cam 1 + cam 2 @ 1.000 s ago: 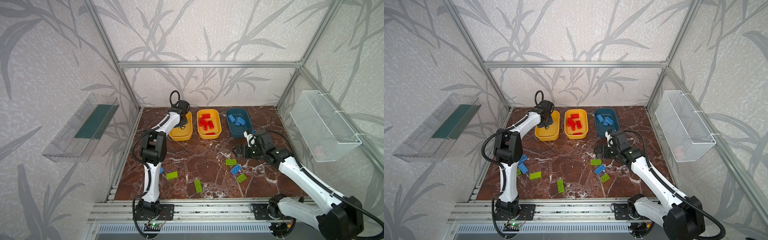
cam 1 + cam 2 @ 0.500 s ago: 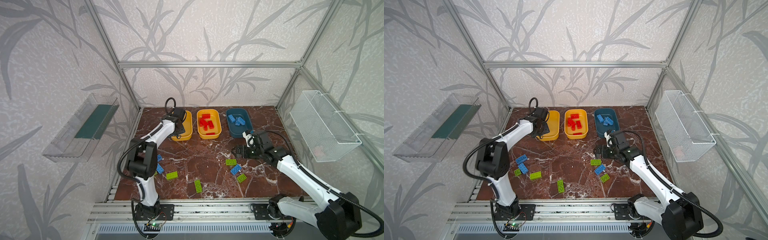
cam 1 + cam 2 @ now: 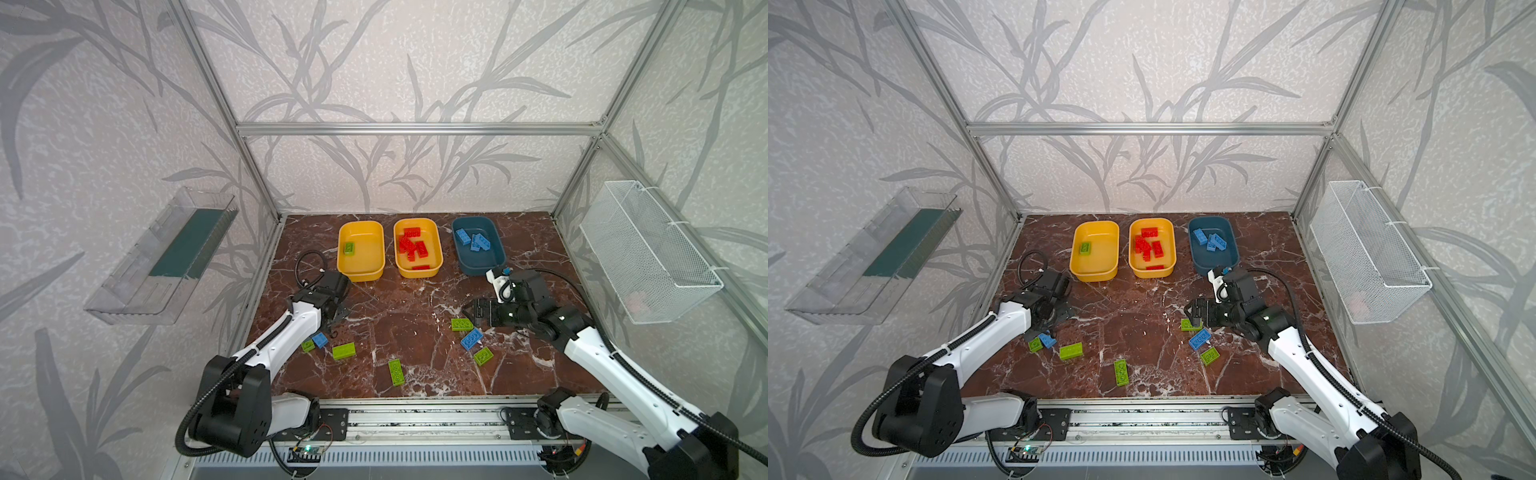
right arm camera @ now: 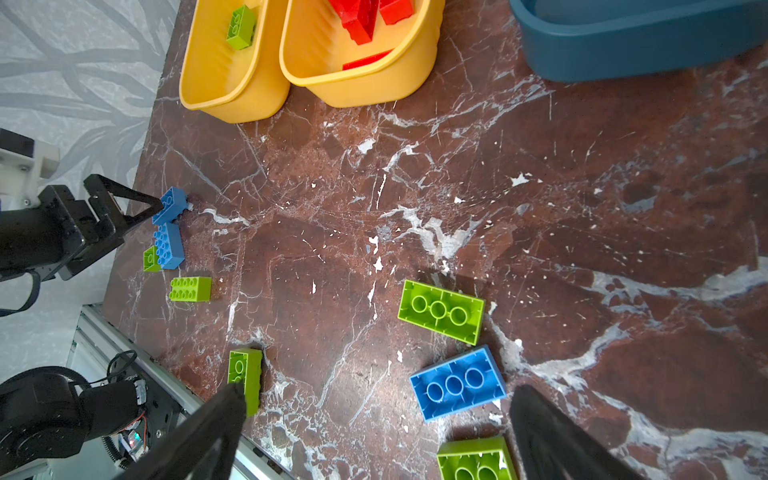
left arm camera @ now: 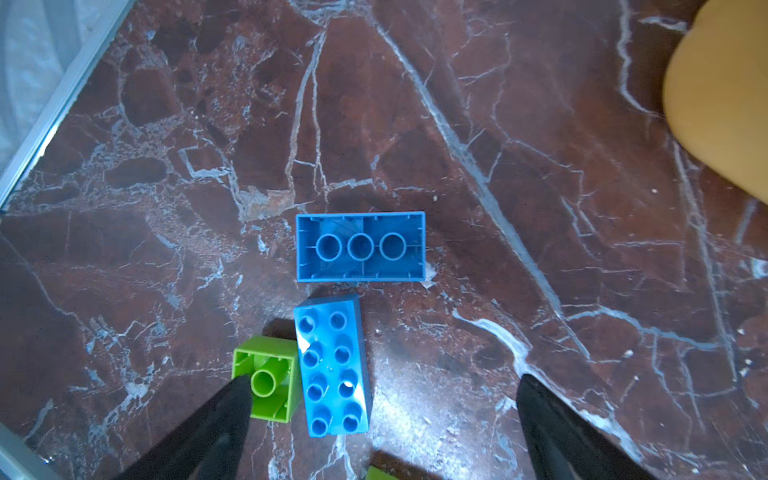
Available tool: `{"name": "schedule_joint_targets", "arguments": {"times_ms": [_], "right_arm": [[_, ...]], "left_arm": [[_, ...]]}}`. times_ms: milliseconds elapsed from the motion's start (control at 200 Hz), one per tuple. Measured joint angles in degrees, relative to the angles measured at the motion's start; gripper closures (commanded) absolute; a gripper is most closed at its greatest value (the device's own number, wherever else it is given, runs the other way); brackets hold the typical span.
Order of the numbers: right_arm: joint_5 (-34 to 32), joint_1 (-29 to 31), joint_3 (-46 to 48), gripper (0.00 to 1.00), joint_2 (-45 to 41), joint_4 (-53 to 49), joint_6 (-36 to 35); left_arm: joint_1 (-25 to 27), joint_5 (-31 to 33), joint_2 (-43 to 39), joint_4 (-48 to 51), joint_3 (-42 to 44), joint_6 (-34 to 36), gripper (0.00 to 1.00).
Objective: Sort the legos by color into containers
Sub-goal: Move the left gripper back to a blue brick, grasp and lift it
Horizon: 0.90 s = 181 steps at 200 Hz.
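My left tool (image 5: 384,384) hangs spread and empty over a studs-up blue brick (image 5: 332,365) lying on the worktop (image 5: 457,145) near the yellow tub (image 3: 360,272) with the lime brick (image 3: 349,248), on its camera side, so I judge this the pick step for blue. Its long axis runs crosswise to my fingers (image 5: 216,424), one short end roughly toward that tub. That suits a pinch across the narrow width, but a small green brick (image 5: 268,380) touches its flank under one finger, so I should sidestep first. My right tool (image 4: 380,390), also spread and empty, hovers well apart from that tub.
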State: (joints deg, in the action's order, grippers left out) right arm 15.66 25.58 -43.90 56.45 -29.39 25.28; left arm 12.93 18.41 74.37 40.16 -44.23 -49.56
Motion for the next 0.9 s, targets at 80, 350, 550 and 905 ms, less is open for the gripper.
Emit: {"name": "schedule_joint_targets", "arguments": {"times_ms": [80,350,550,905], "right_arm": [[-0.2,0.0,0.7,0.01,-1.5,-0.5,0.0],[-0.6,0.0,2.0,0.01,-2.3,-1.4,-0.2],[-0.7,0.0,2.7,0.01,-0.4,-0.8,-0.5],[-0.6,0.0,3.0,0.01,3.7,1.6,-2.1]], "left_arm": [[-1.7,-0.2,1.8,-1.5,0.0,0.0,0.01],[-8.1,-2.8,4.5,-5.6,0.2,1.2,0.01],[-11.3,-3.9,4.5,-7.2,0.6,3.0,0.01],[-12.9,-7.4,10.3,-8.2,-0.8,5.4,0.13]]}}
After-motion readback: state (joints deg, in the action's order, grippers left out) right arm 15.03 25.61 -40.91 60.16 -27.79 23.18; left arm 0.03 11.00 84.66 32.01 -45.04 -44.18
